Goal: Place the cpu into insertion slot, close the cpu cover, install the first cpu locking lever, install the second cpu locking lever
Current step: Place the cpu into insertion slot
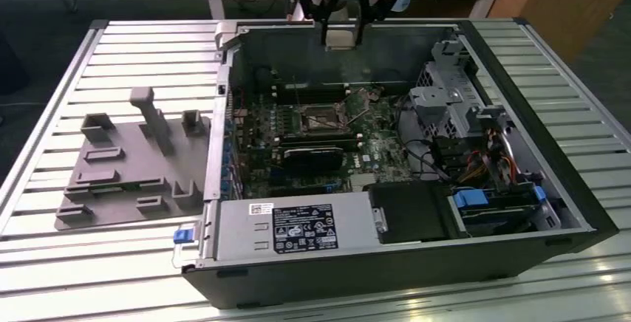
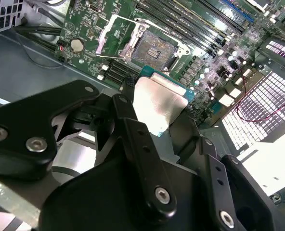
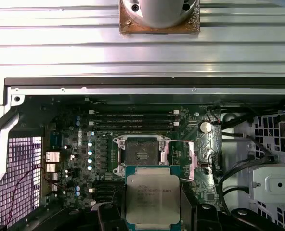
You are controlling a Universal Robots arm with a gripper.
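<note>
My gripper [image 1: 340, 35] hangs over the inside of the open computer case [image 1: 552, 211], shut on the cpu [image 2: 158, 102]. The cpu is a flat square chip with a silvery top and a green edge, pinched between the black fingers [image 3: 107, 212] in both wrist views. On the green motherboard, the insertion slot [image 3: 141, 153] lies bare with its dark centre showing, just beyond the cpu [image 3: 152, 198]. The cpu cover [image 2: 110, 34] is swung open beside the slot [image 2: 154, 49]. In the exterior view the slot [image 1: 318, 120] sits mid-board, well below the gripper.
A black card [image 1: 315, 156] lies across the board near the slot, and long memory slots [image 3: 133, 120] run on its other side. A power supply [image 1: 295, 227] and drive cage [image 1: 444, 104] crowd the case. A grey fixture plate [image 1: 123, 170] rests on the slatted table at the exterior view's left.
</note>
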